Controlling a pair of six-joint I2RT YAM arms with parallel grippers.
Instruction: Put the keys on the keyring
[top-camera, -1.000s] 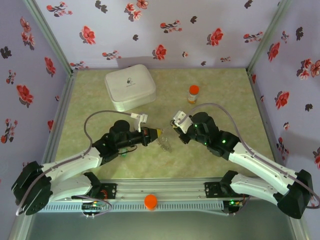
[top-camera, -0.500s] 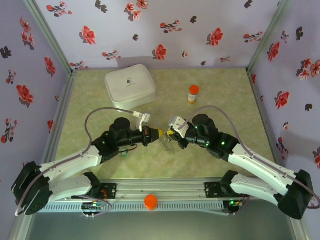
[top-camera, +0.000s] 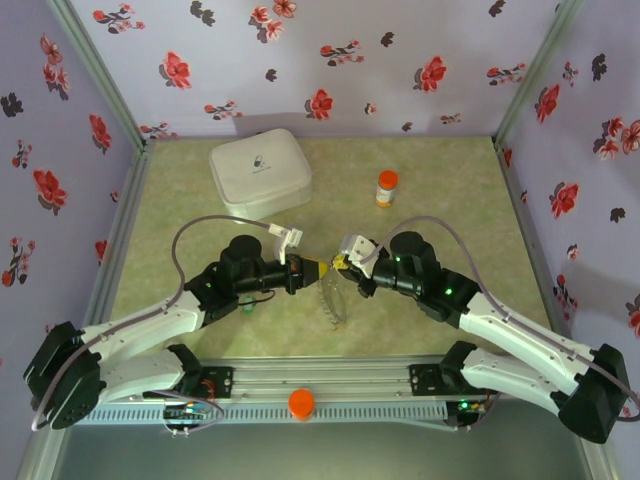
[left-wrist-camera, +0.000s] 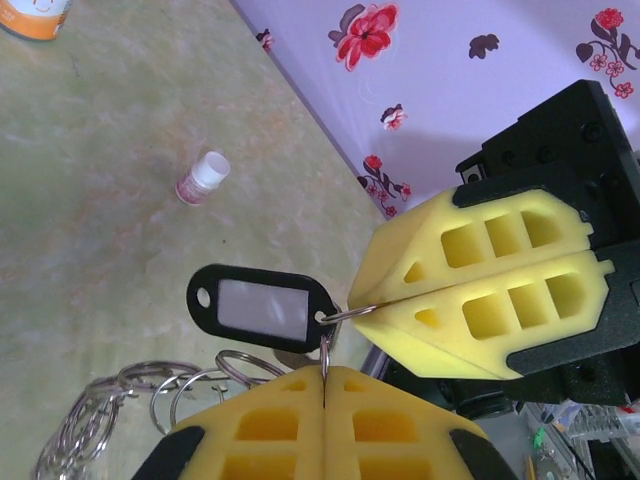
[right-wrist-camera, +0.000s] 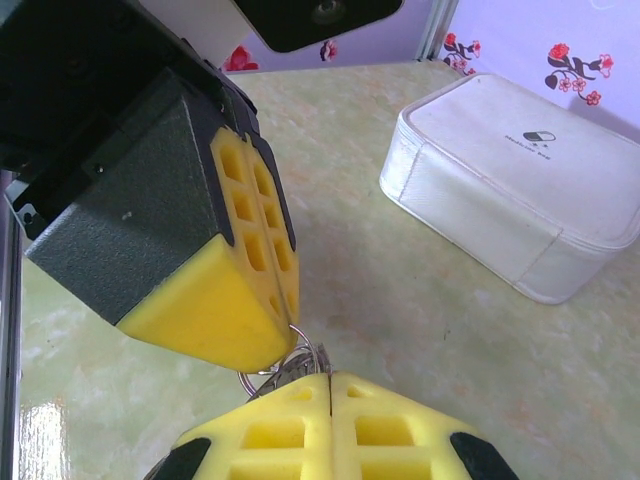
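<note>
Both grippers meet tip to tip above the table's middle. My left gripper (top-camera: 318, 267) (left-wrist-camera: 324, 378) is shut on a thin metal ring, the end of the keyring (left-wrist-camera: 190, 385), a string of linked split rings that hangs down to the table (top-camera: 333, 297). The black key (left-wrist-camera: 262, 308), a flat black tag with a pale window, hangs from a small ring through its hole. My right gripper (top-camera: 341, 264) (right-wrist-camera: 330, 381) is shut on that small ring. The two pinched rings touch or cross right at the tag's hole. In the right wrist view the left fingers (right-wrist-camera: 250, 300) sit just above the rings.
A white zip case (top-camera: 260, 173) (right-wrist-camera: 520, 180) lies at the back left. An orange-capped pill bottle (top-camera: 386, 187) stands at the back centre. A tiny white-capped vial (left-wrist-camera: 202, 177) lies on the green mat. Flowered walls close three sides.
My right gripper has moved left and toward the front until its tips meet the left gripper's. The string of rings now hangs lower between them. Both stayed shut.
</note>
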